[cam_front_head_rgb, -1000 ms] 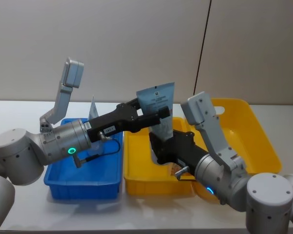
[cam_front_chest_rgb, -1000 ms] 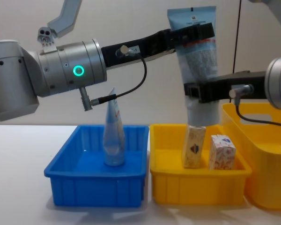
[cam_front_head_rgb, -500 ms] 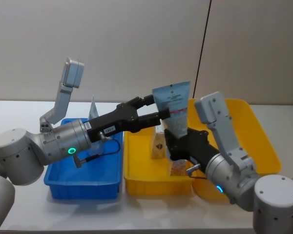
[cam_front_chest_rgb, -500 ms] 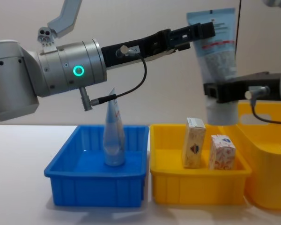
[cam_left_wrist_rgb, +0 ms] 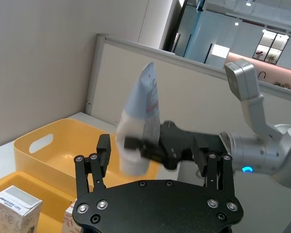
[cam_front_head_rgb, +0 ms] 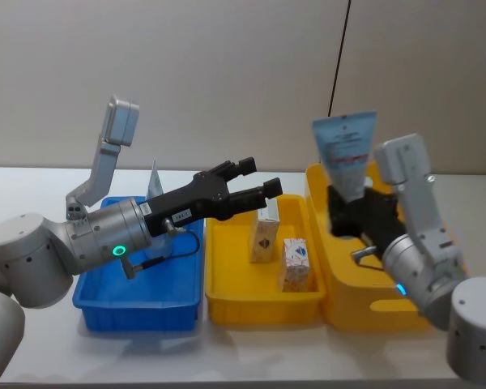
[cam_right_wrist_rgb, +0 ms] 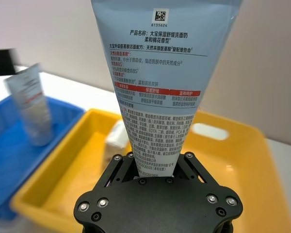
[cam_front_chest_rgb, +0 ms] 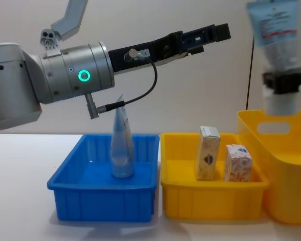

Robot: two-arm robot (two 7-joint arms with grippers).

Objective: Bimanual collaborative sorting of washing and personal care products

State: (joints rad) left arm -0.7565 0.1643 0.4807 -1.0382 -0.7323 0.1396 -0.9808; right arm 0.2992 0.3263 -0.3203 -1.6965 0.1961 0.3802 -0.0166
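— While the right gripper (cam_front_head_rgb: 350,212) hangs over the big yellow basket (cam_front_head_rgb: 377,304), what does it have hold of?

— A pale blue-grey tube (cam_front_head_rgb: 345,152). Its fingers are clamped on the tube near the white cap end. The crimped flat end points up and the printed label faces the right wrist camera. The tube stands nearly upright above the basket's left side, and in the chest view the cap is about level with the rim.

— And the left gripper (cam_front_head_rgb: 259,177)?

— It reaches forward above the yellow tray (cam_front_chest_rgb: 210,201). Its fingers are spread wide with nothing between them, well apart from the held tube.

— What sits in that tray?

— Two small cartons. The taller carton (cam_front_chest_rgb: 208,159) stands upright, and the shorter carton (cam_front_chest_rgb: 237,162) is just beside it on the robot's right.

— Anything in the blue tray (cam_front_chest_rgb: 100,190)?

— A second tube (cam_front_chest_rgb: 122,145) stands on its cap there, crimped end up.

— How do the containers lie?

— In a row on the white table (cam_front_chest_rgb: 20,201). The blue tray is on the robot's left, the yellow tray is just beside it in the middle, and the basket is on the right.
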